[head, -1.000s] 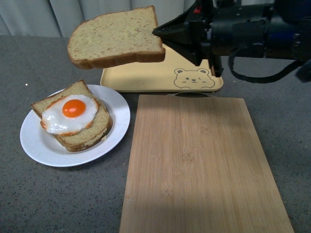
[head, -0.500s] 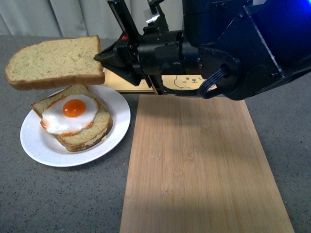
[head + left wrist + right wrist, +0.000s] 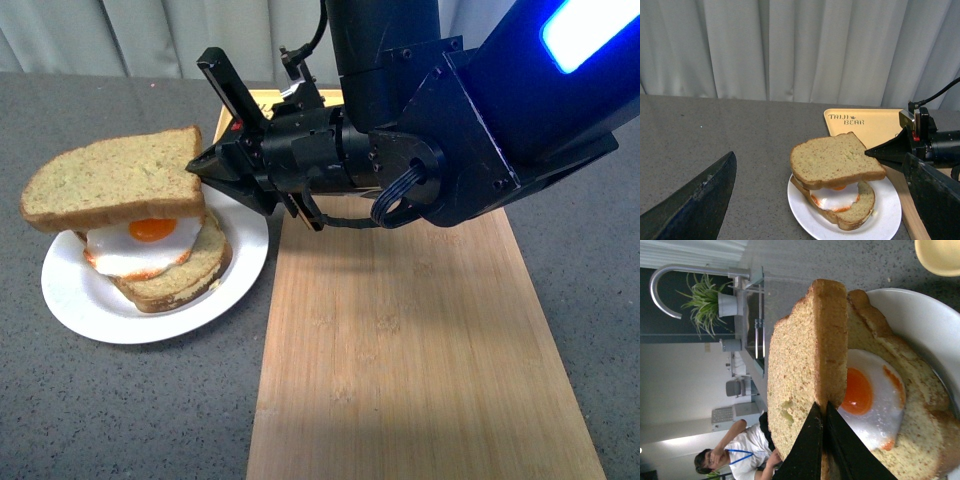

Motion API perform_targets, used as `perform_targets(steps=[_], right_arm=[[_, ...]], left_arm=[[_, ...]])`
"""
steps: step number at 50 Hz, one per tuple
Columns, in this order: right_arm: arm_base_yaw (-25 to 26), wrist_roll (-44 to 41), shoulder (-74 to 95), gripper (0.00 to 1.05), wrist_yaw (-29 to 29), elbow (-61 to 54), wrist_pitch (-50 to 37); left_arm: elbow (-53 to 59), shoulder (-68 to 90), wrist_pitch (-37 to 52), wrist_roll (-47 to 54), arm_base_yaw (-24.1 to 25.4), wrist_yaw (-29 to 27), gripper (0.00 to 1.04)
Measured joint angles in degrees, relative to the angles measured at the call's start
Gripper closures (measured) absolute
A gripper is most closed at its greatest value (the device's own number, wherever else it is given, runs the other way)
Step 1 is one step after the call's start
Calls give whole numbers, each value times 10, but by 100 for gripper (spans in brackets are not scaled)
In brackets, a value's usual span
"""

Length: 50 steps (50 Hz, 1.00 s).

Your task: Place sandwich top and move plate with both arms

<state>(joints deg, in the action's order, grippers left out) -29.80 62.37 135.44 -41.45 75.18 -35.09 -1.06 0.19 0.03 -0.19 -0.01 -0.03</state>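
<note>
The sandwich top [image 3: 115,178], a tan speckled bread slice, hovers just over the fried egg [image 3: 140,244] and the stacked bread [image 3: 185,272] on the white plate [image 3: 75,300]. My right gripper [image 3: 197,166] is shut on the slice's right edge, the black arm reaching in from the right. In the right wrist view the jaws pinch the sandwich top [image 3: 805,360] edge-on beside the egg [image 3: 870,400]. My left gripper [image 3: 820,210] is open, its dark fingers [image 3: 695,200] wide apart on either side of the plate [image 3: 880,220] and well short of it, with the sandwich top [image 3: 835,160] between them.
A bamboo cutting board [image 3: 420,350] lies to the right of the plate on the grey counter. The yellow bear tray [image 3: 865,122] sits behind the plate, mostly hidden by my right arm in the front view. White curtains close off the back.
My right arm has carried the sandwich top leftward and down, from above the tray to just over the egg.
</note>
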Motion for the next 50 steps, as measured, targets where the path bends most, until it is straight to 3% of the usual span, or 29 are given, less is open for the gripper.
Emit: perform_targets(steps=[17, 22, 26, 30, 31, 34, 38, 40, 44, 50], right_arm=[[17, -55, -35, 56, 45, -60, 43], [31, -101, -76, 40, 90, -93, 61], [49, -182, -125, 25, 171, -127, 83], [62, -217, -148, 12, 198, -143, 82], [62, -222, -148, 12, 214, -146, 72], [60, -304, -143, 19, 352, -184, -59], [66, -452, -149, 35, 549, -288, -284], [78, -523, -171, 44, 606, -346, -365], [110, -583, -250, 62, 600, -429, -432], [143, -611, -327, 85, 570, -515, -438]], left_arm=[[0, 0, 0, 0, 0, 0, 7], [0, 0, 0, 0, 0, 0, 7], [0, 0, 0, 0, 0, 0, 7], [0, 0, 0, 0, 0, 0, 7], [0, 0, 0, 0, 0, 0, 7], [0, 0, 0, 0, 0, 0, 7], [0, 0, 0, 0, 0, 1, 7], [0, 0, 0, 0, 0, 0, 7], [0, 0, 0, 0, 0, 0, 7], [0, 0, 0, 0, 0, 0, 7]])
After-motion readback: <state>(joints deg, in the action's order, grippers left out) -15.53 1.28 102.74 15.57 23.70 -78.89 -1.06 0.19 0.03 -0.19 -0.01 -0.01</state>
